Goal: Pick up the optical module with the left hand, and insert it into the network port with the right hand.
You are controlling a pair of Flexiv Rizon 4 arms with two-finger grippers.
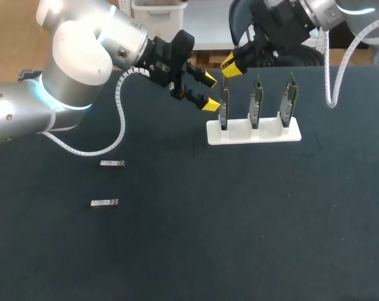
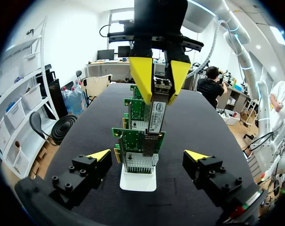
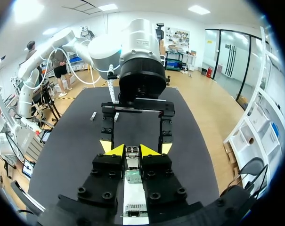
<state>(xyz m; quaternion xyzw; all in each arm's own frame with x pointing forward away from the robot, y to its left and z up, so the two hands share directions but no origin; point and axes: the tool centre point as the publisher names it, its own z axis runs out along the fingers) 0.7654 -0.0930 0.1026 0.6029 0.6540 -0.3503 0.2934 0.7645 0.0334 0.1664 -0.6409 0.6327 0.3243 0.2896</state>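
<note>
My right gripper (image 1: 232, 66) is shut on a silver optical module (image 2: 157, 109), held upright just above the port of the nearest green network card (image 2: 138, 141), the leftmost card (image 1: 223, 111) in the white stand (image 1: 252, 133). In the right wrist view the module (image 3: 132, 157) sits between my yellow fingertips (image 3: 115, 150), over that card (image 3: 133, 209). My left gripper (image 1: 208, 91) stands open just left of the same card, both fingers still short of it, touching nothing; its tips (image 2: 99, 155) show wide apart in its own view.
Two more cards (image 1: 256, 103) (image 1: 290, 101) stand upright in the stand. Two spare modules (image 1: 112, 163) (image 1: 104, 202) lie on the dark table at the left. The left arm's white cable (image 1: 117, 125) loops over the table.
</note>
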